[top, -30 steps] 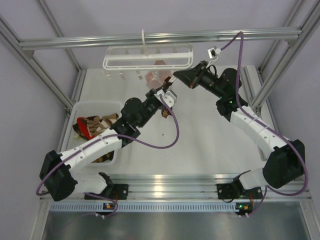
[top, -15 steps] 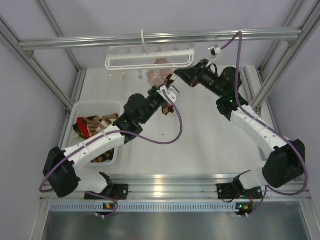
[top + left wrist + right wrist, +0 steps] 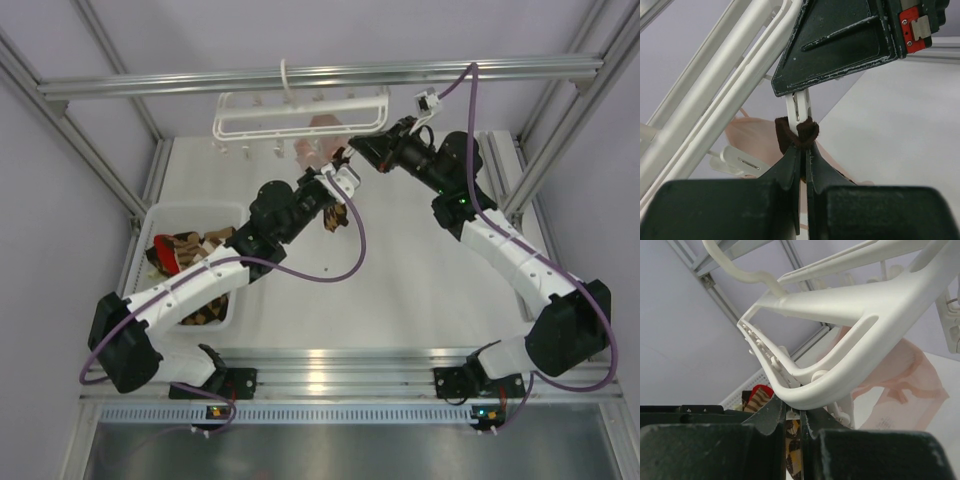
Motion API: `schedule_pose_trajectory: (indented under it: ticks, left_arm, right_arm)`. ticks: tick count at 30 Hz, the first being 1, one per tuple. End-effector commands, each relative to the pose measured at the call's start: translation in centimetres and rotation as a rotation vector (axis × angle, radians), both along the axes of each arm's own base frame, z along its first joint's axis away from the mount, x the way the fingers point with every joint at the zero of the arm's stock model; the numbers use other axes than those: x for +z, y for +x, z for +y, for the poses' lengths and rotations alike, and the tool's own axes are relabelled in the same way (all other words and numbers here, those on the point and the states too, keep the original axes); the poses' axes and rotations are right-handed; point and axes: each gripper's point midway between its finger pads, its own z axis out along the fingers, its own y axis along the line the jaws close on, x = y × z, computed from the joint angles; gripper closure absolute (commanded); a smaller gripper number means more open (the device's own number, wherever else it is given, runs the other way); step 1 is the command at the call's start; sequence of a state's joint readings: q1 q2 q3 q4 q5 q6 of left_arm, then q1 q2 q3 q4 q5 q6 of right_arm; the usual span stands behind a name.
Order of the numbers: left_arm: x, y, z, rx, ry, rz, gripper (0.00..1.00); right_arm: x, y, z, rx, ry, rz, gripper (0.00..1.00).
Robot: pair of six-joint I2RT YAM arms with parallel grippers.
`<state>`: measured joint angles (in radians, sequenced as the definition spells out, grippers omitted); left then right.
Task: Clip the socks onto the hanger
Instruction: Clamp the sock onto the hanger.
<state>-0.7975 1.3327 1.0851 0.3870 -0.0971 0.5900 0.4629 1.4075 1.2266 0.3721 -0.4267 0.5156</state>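
The white hanger [image 3: 300,112] hangs from the top rail. My left gripper [image 3: 338,172] is shut on the dark brown cuff of an argyle sock [image 3: 333,215], which dangles below it. In the left wrist view the gripper [image 3: 803,150] holds the cuff [image 3: 797,134] up against a white clip [image 3: 798,107]. My right gripper [image 3: 352,150] is shut on that clip. In the right wrist view its fingers [image 3: 792,410] pinch the clip under the hanger's rail [image 3: 855,350], with the sock [image 3: 792,455] below.
A pale pink sock [image 3: 318,145] hangs from the hanger beside the clip and also shows in the right wrist view [image 3: 900,385]. A white bin [image 3: 160,215] at the left holds several more socks [image 3: 185,250]. Aluminium frame posts stand on both sides.
My left gripper has moved slightly with the sock, keeping the cuff at the clip. The right gripper and the hanger shifted slightly.
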Motion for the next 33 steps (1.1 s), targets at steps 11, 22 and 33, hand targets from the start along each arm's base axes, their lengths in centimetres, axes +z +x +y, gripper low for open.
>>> schedule_pose_trajectory:
  ticks: [11, 22, 33]
  left_arm:
    - [7.6, -0.7, -1.3, -0.057, -0.150, -0.136, 1.00]
    - [7.5, -0.9, -1.1, -0.060, -0.150, -0.136, 1.00]
    - [6.0, -1.1, -0.3, -0.041, -0.115, -0.114, 1.00]
  right_arm:
    - [-2.7, -2.4, 2.3, 0.114, -0.093, 0.051, 1.00]
    - [-2.6, -2.5, 2.6, 0.135, -0.076, 0.086, 0.67]
    - [-1.2, -2.9, 2.1, 0.149, -0.014, 0.088, 0.46]
